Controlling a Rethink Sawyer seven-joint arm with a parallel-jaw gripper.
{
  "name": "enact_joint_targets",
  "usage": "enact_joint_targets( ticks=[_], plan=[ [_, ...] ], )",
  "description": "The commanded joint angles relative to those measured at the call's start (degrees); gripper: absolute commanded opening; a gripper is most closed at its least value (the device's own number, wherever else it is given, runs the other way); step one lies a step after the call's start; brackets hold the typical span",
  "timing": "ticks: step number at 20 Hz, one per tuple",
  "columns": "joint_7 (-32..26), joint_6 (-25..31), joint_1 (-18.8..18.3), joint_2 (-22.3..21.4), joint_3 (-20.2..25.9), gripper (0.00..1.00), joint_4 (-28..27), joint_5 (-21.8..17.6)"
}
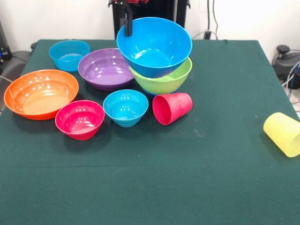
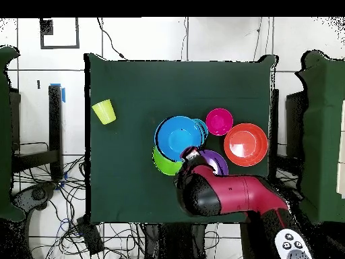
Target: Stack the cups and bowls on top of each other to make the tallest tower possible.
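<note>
lab | green-clothed table (image 1: 225,187) | floor cables (image 2: 60,222) | tiled floor (image 2: 135,40)

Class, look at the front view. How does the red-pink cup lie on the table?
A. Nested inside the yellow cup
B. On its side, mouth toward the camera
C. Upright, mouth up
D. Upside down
B: the red-pink cup lies on its side on the table, with its open mouth facing the camera; the yellow cup lies far off by itself.
</note>
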Motion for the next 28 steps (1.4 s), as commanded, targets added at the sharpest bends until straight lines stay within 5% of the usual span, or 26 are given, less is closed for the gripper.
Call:
enact_joint_targets(
  ticks=[1,17,28],
  plan=[
    [-0.70,-3.40,-1.17,2.54,7.31,0.00,2.45,1.41],
    [0.56,-3.55,-1.06,3.09,9.51,0.00,4.15,1.95],
    [-1.37,-2.19,-4.54,2.81,12.29,0.00,4.58,2.23]
  ],
)
